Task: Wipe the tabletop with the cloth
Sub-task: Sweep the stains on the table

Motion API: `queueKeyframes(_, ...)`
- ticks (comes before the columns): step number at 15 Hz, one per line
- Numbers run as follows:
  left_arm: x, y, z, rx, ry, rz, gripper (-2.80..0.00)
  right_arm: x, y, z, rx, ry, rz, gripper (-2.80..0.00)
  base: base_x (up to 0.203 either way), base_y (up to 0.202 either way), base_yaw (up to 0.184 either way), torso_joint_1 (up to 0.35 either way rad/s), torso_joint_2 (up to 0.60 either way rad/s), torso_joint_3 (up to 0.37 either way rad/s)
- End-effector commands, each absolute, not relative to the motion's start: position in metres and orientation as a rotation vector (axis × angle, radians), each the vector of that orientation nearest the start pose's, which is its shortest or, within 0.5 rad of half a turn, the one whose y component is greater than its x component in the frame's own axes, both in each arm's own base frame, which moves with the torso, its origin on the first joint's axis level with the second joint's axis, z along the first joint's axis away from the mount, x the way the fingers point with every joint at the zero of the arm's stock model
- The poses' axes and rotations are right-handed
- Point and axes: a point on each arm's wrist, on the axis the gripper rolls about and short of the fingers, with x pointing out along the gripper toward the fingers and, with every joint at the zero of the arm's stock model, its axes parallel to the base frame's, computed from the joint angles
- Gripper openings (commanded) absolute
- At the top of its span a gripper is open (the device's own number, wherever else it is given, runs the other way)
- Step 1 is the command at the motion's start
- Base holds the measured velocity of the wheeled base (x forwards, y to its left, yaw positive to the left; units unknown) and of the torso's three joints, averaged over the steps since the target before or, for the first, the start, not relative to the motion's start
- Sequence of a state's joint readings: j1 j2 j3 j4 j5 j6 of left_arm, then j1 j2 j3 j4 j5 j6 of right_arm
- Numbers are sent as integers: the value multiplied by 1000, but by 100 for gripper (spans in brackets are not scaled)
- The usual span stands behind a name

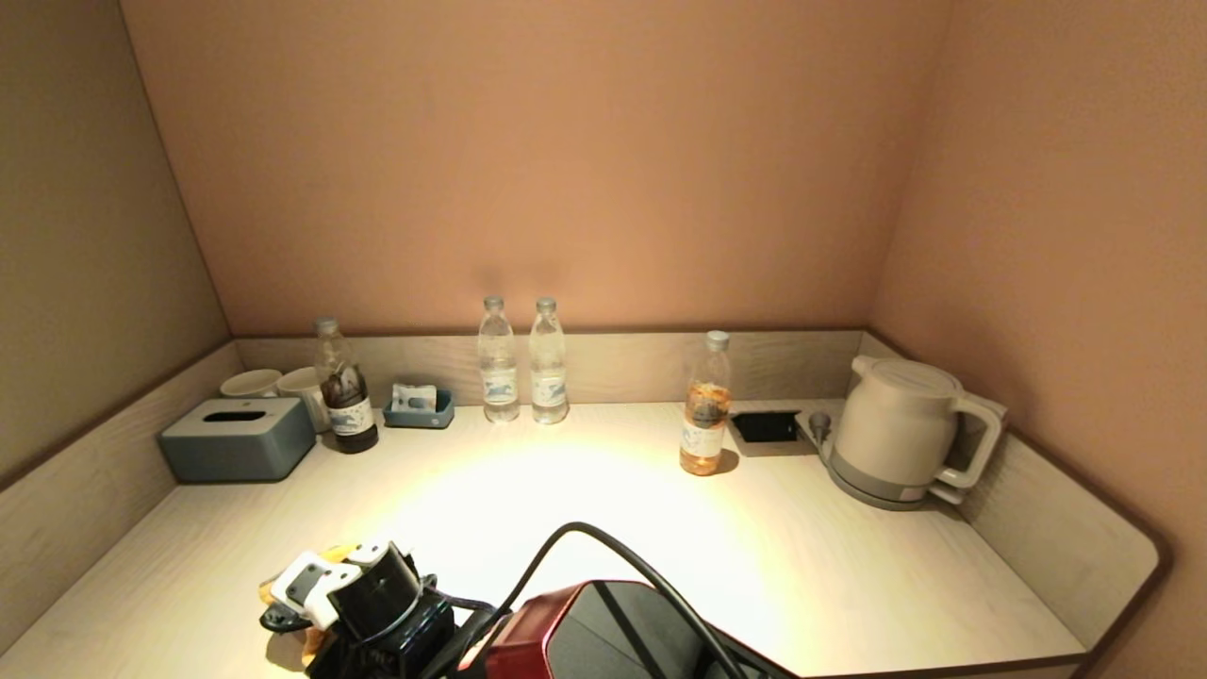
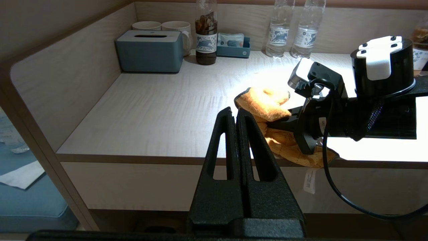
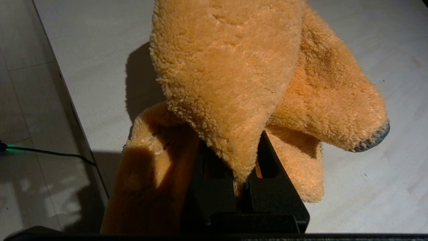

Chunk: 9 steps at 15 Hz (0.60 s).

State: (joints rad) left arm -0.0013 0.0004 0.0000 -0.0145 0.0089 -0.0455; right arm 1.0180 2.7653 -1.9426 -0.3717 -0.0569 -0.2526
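An orange fluffy cloth (image 3: pixel 234 67) lies bunched on the pale wooden tabletop (image 1: pixel 585 509) at its front left edge. It also shows in the left wrist view (image 2: pixel 267 105), with one corner hanging over the edge. My right gripper (image 3: pixel 239 157) is shut on a fold of the cloth and holds it against the table. In the head view the right gripper (image 1: pixel 292 613) is mostly hidden under its wrist, and a bit of the cloth (image 1: pixel 311 646) peeks out. My left gripper (image 2: pixel 235 112) is shut and empty, raised in front of the table's front edge, left of the cloth.
Along the back wall stand a grey tissue box (image 1: pixel 238 438), two mugs (image 1: pixel 273 384), a dark bottle (image 1: pixel 345 396), a small tray (image 1: pixel 419 407), two water bottles (image 1: pixel 498 363), an orange-drink bottle (image 1: pixel 707 405), a socket recess (image 1: pixel 766 426) and a kettle (image 1: pixel 896 429).
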Motion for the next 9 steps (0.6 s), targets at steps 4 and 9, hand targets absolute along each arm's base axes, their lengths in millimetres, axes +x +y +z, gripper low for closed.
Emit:
queueKeyframes(4,-23,0,77,-46,-16,7,-280,316,444,-10,-457,292,932,-280,0,0,0,0,0,0)
queueKeyframes(9,-23,0,77,-46,-16,7,-280,371,404,-8,-397,274,814,-280,0,0,0,0,0,0)
